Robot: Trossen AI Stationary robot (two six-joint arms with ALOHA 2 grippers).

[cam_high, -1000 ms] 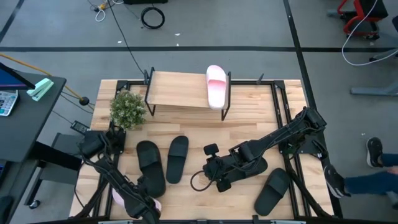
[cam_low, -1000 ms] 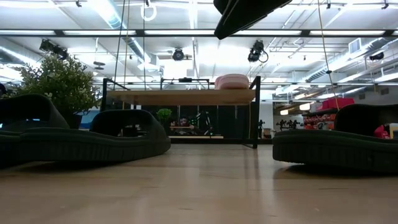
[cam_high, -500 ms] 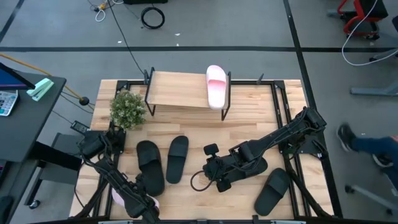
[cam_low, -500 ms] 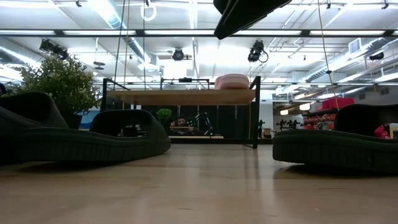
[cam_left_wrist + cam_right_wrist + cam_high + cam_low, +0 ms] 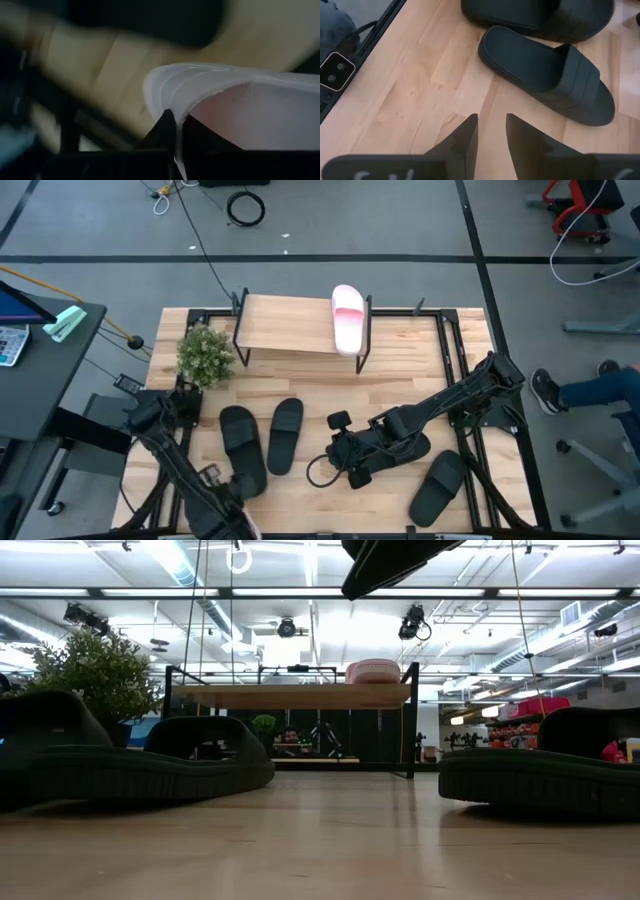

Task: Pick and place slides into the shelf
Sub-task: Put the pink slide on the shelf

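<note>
Matt foam slides on pale wood, thin black metal framing

The table (image 5: 400,380) is light wood with visible grain and plank seams, its finish a smooth low sheen. The shelf (image 5: 285,326) at 12 o'clock has a like pale wooden board on thin black metal legs. The black slides (image 5: 547,72) look matt and rubbery, with faintly ribbed sole edges. The pink slide (image 5: 347,318) on the shelf is smooth, white with a pink band. A second pale slide (image 5: 240,107) shows a finely textured pink lining and a smooth white strap edge. The right gripper's fingers (image 5: 465,140) are matt dark plastic. The plant (image 5: 205,354) at 10 o'clock looks leafy and rough.
</note>
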